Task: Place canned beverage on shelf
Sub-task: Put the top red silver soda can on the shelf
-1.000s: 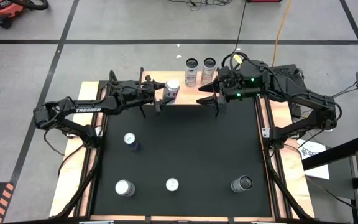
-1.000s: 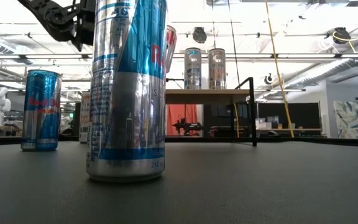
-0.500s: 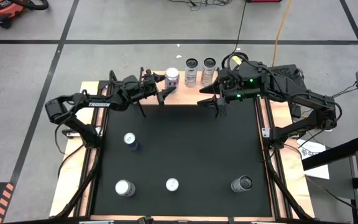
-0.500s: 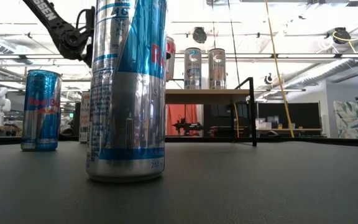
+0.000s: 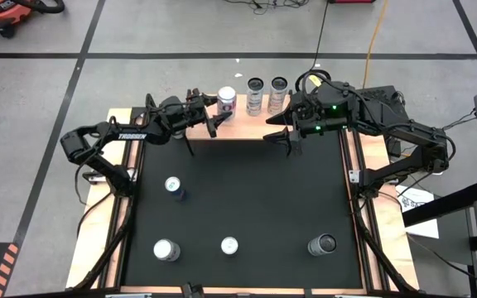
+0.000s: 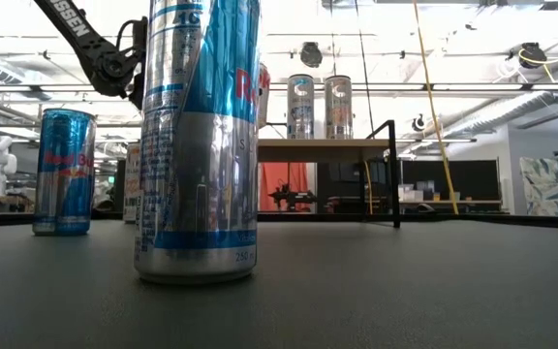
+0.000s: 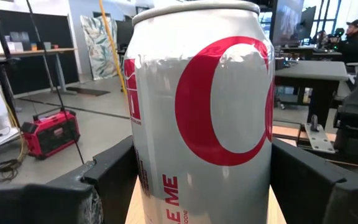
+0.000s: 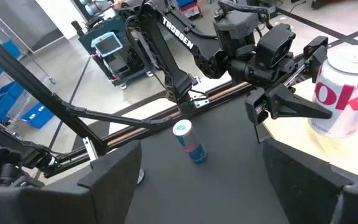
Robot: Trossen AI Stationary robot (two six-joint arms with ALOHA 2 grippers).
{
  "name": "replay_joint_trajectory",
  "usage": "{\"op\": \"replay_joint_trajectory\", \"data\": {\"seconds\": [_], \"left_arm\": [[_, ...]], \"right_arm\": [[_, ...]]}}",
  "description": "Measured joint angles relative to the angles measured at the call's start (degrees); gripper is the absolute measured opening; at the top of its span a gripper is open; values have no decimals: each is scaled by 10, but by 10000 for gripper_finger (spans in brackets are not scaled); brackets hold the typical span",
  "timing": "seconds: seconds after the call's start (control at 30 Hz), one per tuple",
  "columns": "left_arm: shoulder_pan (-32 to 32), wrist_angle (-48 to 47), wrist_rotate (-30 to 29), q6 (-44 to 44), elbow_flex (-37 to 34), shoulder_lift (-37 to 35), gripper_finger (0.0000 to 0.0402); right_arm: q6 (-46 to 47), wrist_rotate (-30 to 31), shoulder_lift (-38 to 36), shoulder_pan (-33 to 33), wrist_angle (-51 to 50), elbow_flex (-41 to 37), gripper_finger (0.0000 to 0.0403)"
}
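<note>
From above, seven cans show: three on the shelf (image 5: 247,124) at the far edge of the surface (image 5: 255,207), four on the black mat. On the shelf the Coke can (image 5: 227,101) stands left of two silver cans (image 5: 256,93) set side by side. The left hand (image 5: 219,117) pinches the Coke can between its fingers; the right hand (image 5: 278,132) hangs spread and empty just right of the shelf's front edge. On the mat, a blue can (image 5: 173,187) stands left of centre and three more line the near edge (image 5: 166,249), with wide open room between these and the shelf. At table height, a tall Red Bull can (image 6: 198,136) fills the near left, a second blue one (image 6: 63,172) stands farther left, and the shelf top (image 6: 323,147) carries the two silver cans. The left wrist view shows the Coke can (image 7: 202,112) upright between both fingers (image 7: 114,180). The right wrist view shows that can (image 8: 345,93) on pale wood, the left hand (image 8: 303,93) around it, and one blue can (image 8: 188,142) on the mat.
</note>
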Motion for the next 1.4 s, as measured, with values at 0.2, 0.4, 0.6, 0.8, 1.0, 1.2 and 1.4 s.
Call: {"op": "replay_joint_trajectory", "data": {"seconds": [0.2,0.4,0.6,0.8,1.0,1.2,1.4], "left_arm": [[-1,-2,-25,0,0,0,303],[2,-3,-27,5,5,0,303],[4,-38,-34,2,37,-1,303],[3,-36,-79,-1,38,7,303],[1,0,-82,-15,38,50,303],[1,28,-76,-15,38,78,303],[3,36,-77,-15,38,83,303]], "right_arm": [[0,0,0,0,0,0,315],[-4,0,0,0,2,0,315],[-11,0,0,0,10,0,315],[-11,0,0,0,10,0,315],[-13,0,0,0,10,0,315],[-13,0,0,0,9,0,315],[-26,0,0,0,9,0,315]]}}
